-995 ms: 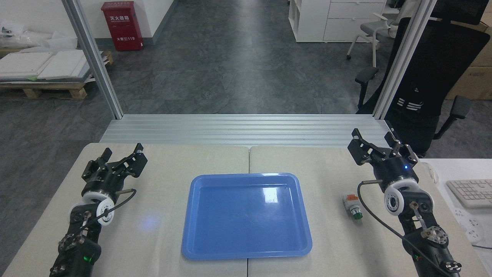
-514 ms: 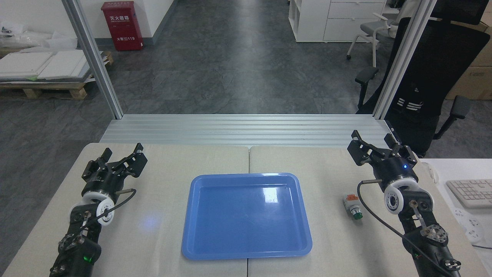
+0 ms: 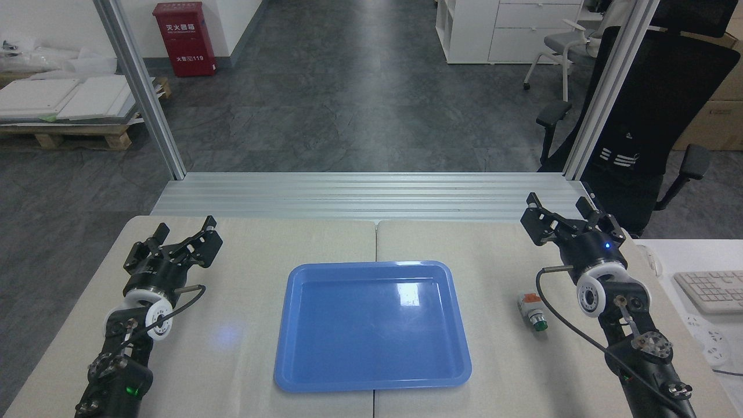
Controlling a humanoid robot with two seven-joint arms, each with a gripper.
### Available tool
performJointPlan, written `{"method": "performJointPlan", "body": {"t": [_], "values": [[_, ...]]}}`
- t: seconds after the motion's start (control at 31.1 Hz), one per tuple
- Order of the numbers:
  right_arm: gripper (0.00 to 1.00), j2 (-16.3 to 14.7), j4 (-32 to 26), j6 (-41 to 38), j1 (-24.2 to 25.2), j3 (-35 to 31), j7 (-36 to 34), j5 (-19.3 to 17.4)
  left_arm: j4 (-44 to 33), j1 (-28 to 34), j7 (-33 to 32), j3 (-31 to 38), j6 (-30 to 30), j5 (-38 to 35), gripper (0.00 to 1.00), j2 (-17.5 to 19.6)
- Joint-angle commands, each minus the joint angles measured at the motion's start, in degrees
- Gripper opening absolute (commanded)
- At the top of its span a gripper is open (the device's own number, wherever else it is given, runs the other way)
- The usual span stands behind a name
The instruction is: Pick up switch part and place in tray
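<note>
Blue tray (image 3: 372,325) sits mid-surface by the near edge, switch part (image 3: 533,311) lies just off its right rim twd the surface's right edge — farther back, left claw (image 3: 177,238) and right claw (image 3: 560,216) both spread wide, empty.

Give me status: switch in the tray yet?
Done: nothing. The switch part lies on the table, right of the tray, which holds nothing. In hand: nothing; right gripper and left gripper are open. Left: grasp, carry, place.
</note>
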Motion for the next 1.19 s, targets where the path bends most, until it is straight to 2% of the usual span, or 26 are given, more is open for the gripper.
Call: {"method": "performJointPlan", "body": {"t": [0.0, 1.16], "values": [[0.98, 0.06, 0.01, 0.02, -0.07, 0.03, -0.04, 0.0, 0.0, 0.0, -0.02, 0.0, 0.09, 0.0, 1.0, 0.0], [0.98, 0.06, -0.08, 0.37, -0.25, 0.21, 0.13, 0.09, 0.0, 0.0, -0.02, 0.0, 0.0, 0.0, 1.0, 0.0]]}}
